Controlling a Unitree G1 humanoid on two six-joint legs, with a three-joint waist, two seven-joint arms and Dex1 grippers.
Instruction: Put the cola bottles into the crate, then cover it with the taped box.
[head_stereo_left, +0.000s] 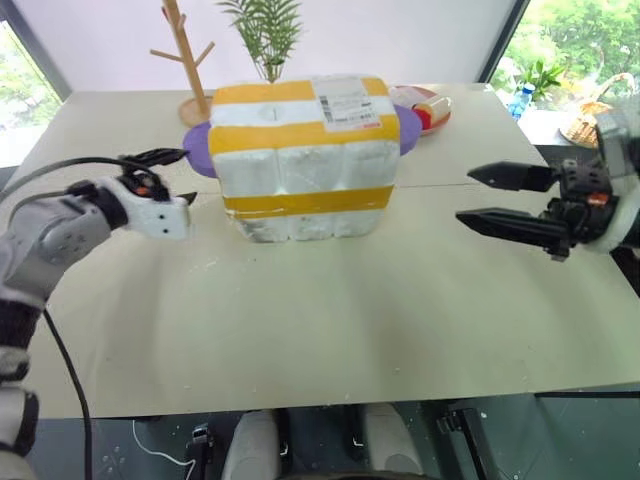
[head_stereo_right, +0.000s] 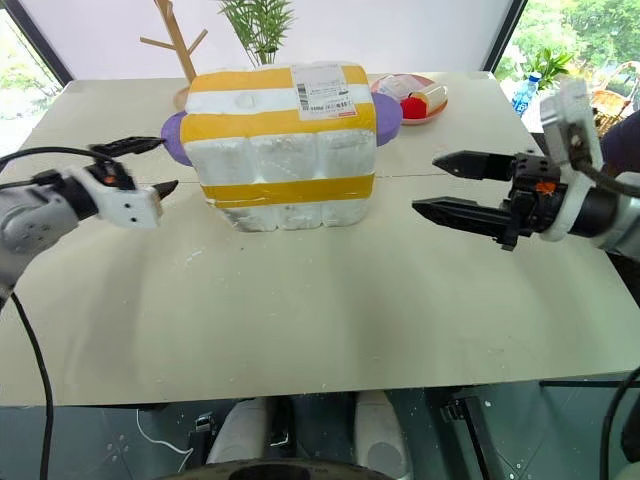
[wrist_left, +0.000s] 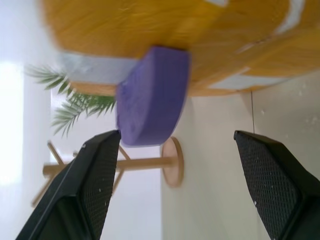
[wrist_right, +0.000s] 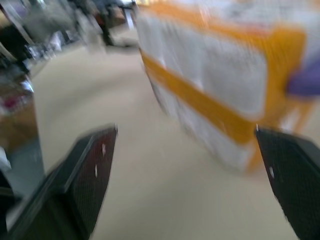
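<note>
Sitting in the middle of the beige table (head_stereo_left: 330, 330) is the taped box (head_stereo_left: 305, 160), white foam with wide yellow bands and a shipping label (head_stereo_left: 345, 102) on top, so it looks like it's already down on the tabletop. A purple handle thing (head_stereo_left: 198, 150) sticks out of each side of it. The left gripper (head_stereo_left: 173, 178) hangs just off the box's left side with its fingers spread apart, holding nothing. The right gripper (head_stereo_left: 487, 196) is out to the box's right, well clear, jaws wide and empty too. Behind the box: a wooden peg stand (head_stereo_left: 185, 55), a plant (head_stereo_left: 265, 35) and a plate (head_stereo_left: 430, 108) with some food
</note>
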